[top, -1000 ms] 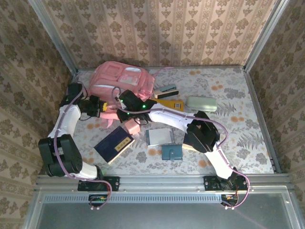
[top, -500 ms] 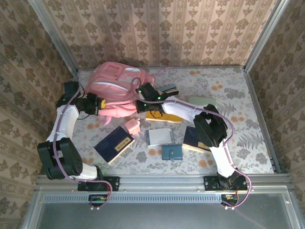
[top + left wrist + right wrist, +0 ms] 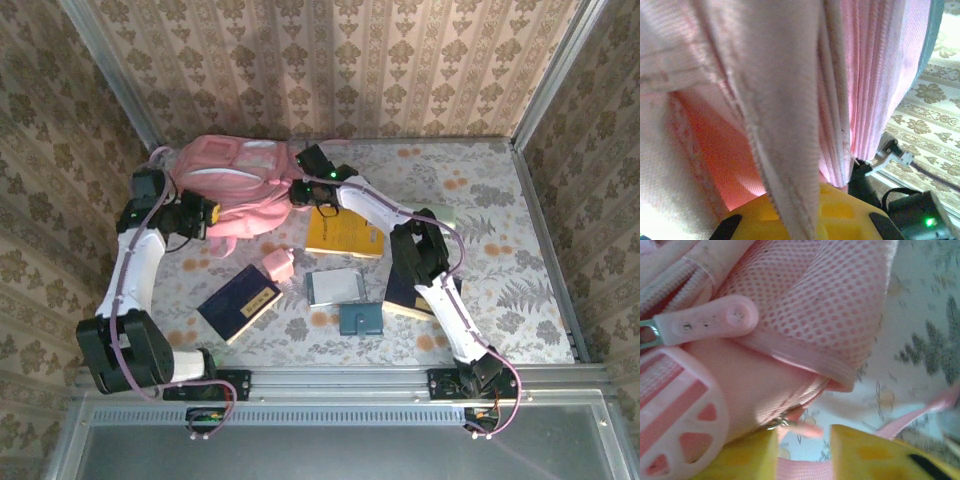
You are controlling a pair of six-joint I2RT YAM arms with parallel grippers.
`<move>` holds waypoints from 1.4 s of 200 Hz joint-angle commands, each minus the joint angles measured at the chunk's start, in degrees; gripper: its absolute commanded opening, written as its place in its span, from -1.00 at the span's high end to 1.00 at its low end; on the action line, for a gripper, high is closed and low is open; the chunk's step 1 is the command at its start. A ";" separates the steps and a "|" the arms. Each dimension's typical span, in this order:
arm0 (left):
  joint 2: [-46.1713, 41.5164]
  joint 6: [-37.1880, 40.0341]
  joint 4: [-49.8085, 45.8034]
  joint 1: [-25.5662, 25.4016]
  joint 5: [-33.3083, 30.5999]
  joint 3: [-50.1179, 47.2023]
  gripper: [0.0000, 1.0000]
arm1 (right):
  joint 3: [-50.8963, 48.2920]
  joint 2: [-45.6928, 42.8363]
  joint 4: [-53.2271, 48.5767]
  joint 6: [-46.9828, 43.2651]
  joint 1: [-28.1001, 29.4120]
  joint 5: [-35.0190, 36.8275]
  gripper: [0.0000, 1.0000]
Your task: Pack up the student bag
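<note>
The student bag [image 3: 235,182], a big soft pink backpack, lies at the back left of the table. My left gripper [image 3: 205,216] is at its near left edge, shut on a fold of the bag's pale pink fabric [image 3: 790,150] that runs between the yellow fingers [image 3: 850,215]. My right gripper [image 3: 303,190] is at the bag's right side with its yellow fingers [image 3: 865,455] apart. A small pink zip pull [image 3: 807,429] hangs loose in the gap between them, under the mesh side pocket [image 3: 815,305].
A yellow book [image 3: 345,232], a small pink item [image 3: 277,265], a navy book [image 3: 240,302], a grey notebook [image 3: 333,287] and a teal pouch [image 3: 359,320] lie in front of the bag. Another dark book [image 3: 403,292] sits under the right arm. A pale green case [image 3: 445,214] is further right.
The right gripper swept from the bag's front round to its right side, then opened. The right arm moved away, uncovering the yellow book. The left gripper stayed shut on the fabric.
</note>
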 commanded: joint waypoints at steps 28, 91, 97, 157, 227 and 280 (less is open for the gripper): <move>-8.75 -5.14 3.78 -7.30 -9.62 -4.73 1.00 | 25.94 8.79 -13.93 -4.94 2.20 0.64 -0.45; 1.91 -14.69 20.72 -15.92 -18.66 -7.17 1.00 | 42.62 10.79 -37.31 -15.97 4.08 18.38 -0.62; 3.61 -13.74 22.12 -16.37 -19.32 -6.26 1.00 | 43.98 10.65 -38.58 -16.70 4.30 18.97 -0.62; 12.41 -11.25 28.96 -20.50 -19.32 -2.03 0.63 | 43.30 3.81 -39.92 -18.36 5.08 27.47 -0.85; 8.81 -1.01 25.08 -22.44 -15.88 -1.14 -0.34 | 30.66 -6.50 -37.87 -25.04 6.55 32.27 -0.85; -1.46 20.15 14.75 -22.05 -17.11 0.24 -0.43 | 7.43 -21.18 -36.78 -28.12 7.74 38.99 -0.91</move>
